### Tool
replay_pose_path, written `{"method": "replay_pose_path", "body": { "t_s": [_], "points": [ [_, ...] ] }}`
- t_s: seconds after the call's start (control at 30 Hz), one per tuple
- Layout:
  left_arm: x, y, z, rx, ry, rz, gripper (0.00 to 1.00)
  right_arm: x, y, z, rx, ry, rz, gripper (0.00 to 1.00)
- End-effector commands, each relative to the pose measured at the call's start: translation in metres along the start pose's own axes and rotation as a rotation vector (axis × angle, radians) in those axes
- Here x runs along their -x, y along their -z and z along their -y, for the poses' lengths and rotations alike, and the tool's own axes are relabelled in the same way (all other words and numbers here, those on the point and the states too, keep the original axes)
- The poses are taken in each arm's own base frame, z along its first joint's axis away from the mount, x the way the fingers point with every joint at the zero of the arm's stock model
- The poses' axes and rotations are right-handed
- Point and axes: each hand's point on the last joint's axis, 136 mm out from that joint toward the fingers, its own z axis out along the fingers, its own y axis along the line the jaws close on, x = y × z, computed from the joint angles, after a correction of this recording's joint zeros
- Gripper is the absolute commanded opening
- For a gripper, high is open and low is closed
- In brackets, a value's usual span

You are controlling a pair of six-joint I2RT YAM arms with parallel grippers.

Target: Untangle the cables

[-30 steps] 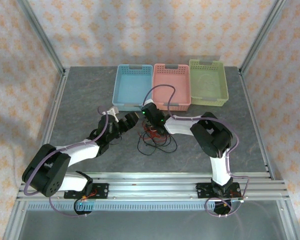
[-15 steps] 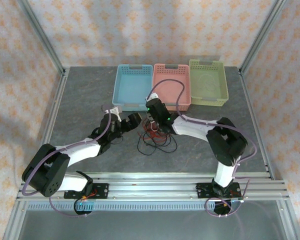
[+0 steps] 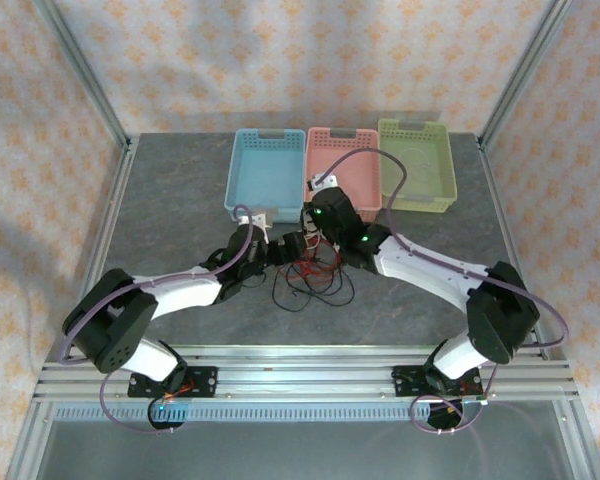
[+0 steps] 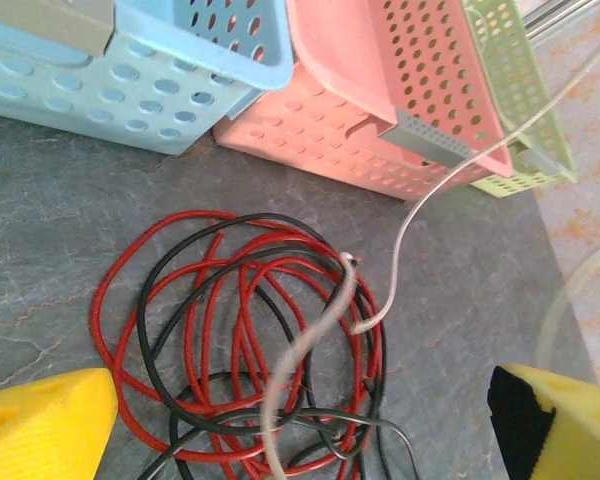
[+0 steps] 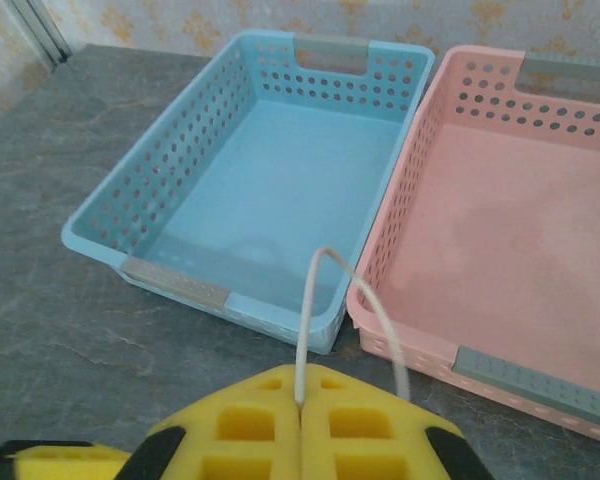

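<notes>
Right gripper (image 5: 300,388) clamped on the white cable (image 5: 308,300), held up in front of the blue basket (image 5: 170,180). Left gripper (image 4: 300,420) jaws wide apart over the red/black tangle (image 4: 220,330) on the table (image 4: 50,210). Mid-extraction; next probably pin tangle, draw white clear

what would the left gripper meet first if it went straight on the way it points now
Probably the cables, the red and black tangle lying ahead of the left gripper's open fingers; the pink basket stands beyond. Depth unclear.
</notes>
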Motion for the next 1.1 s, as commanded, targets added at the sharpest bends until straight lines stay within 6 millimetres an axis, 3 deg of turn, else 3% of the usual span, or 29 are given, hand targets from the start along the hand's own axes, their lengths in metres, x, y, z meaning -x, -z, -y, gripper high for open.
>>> {"method": "replay_pose_path", "body": {
  "t_s": [0.0, 0.2, 0.5, 0.7, 0.87, 1.07],
  "points": [
    [0.002, -0.007, -0.003, 0.046, -0.031, 0.005, 0.97, 0.010, 0.016, 0.000, 0.024, -0.047, 0.012, 0.00],
    [-0.008, -0.017, -0.008, 0.078, -0.039, -0.019, 0.97, 0.023, 0.034, -0.001, 0.055, -0.084, 0.038, 0.00],
    [-0.012, -0.032, -0.004, 0.089, -0.050, -0.038, 0.97, 0.047, 0.078, 0.007, 0.073, -0.113, 0.097, 0.00],
    [-0.007, -0.035, 0.006, 0.091, -0.072, -0.028, 0.98, 0.069, 0.115, 0.034, -0.012, -0.121, 0.198, 0.00],
    [0.008, -0.033, 0.024, 0.038, -0.080, 0.015, 0.98, 0.076, 0.125, 0.065, -0.173, -0.096, 0.189, 0.00],
    [0.027, -0.045, 0.042, 0.036, -0.126, 0.030, 0.98, 0.090, 0.145, 0.108, -0.363, -0.094, 0.212, 0.00]
  ]
}}
